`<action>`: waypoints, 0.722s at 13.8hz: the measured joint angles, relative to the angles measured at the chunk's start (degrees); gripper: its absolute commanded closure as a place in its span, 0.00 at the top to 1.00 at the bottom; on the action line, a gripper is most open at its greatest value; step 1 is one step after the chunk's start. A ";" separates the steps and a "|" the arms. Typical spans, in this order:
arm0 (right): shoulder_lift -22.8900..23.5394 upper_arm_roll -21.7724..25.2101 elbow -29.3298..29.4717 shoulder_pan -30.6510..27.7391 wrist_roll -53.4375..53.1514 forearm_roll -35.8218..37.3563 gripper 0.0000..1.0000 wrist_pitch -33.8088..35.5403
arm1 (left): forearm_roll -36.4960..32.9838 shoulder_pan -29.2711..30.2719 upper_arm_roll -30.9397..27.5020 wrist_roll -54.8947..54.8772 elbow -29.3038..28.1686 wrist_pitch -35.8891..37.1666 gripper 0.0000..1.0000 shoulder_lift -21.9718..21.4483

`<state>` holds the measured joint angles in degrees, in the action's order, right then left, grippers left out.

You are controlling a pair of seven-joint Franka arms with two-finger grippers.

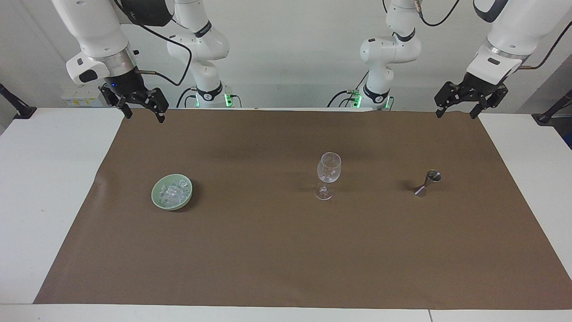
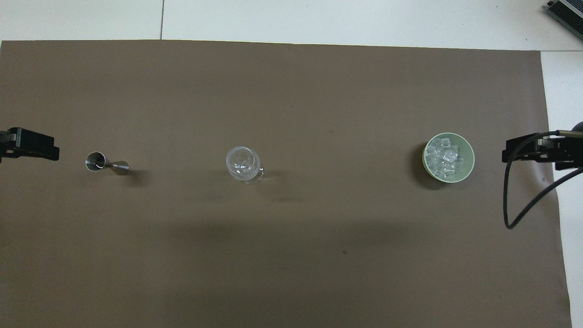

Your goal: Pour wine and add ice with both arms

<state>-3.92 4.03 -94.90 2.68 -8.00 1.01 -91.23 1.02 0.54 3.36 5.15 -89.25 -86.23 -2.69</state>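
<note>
Three things stand in one row across the brown mat [image 1: 277, 250]: the wine glass [image 1: 328, 174] (tallest of them), a steel jigger [image 1: 428, 182] toward the left arm's end, and a green bowl [image 1: 156, 199] of ice [image 1: 172, 192] toward the right arm's end. Wide bare gaps separate the glass from both.
</note>
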 measured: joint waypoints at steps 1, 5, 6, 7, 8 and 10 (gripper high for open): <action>0.00 0.00 0.00 0.00 0.00 0.00 1.00 0.00 | 0.18 0.00 0.01 3.54 0.00 -0.05 1.00 -0.02; 0.00 0.00 0.00 0.00 0.01 0.00 1.00 0.00 | 5.00 1.55 -0.16 17.71 -1.14 -1.62 1.00 -0.30; 0.00 0.00 0.00 0.00 0.01 0.00 1.00 0.00 | 6.88 2.72 -0.22 20.78 -2.16 -2.90 1.00 -0.56; 0.00 0.00 0.00 0.00 0.01 0.00 1.00 0.00 | 8.44 4.01 -0.28 22.51 -3.11 -3.82 1.00 -0.87; 0.00 0.00 0.00 0.00 0.01 0.00 1.00 0.00 | 9.83 5.42 -0.35 23.64 -4.03 -4.36 1.00 -1.25; 0.00 0.00 0.00 0.00 0.01 0.00 1.00 0.00 | 11.50 7.49 -0.48 26.92 -5.69 -5.32 1.00 -2.00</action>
<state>-3.92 4.03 -94.90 2.68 -7.99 1.01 -91.23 12.52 8.03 2.87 32.07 -94.93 -91.55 -4.69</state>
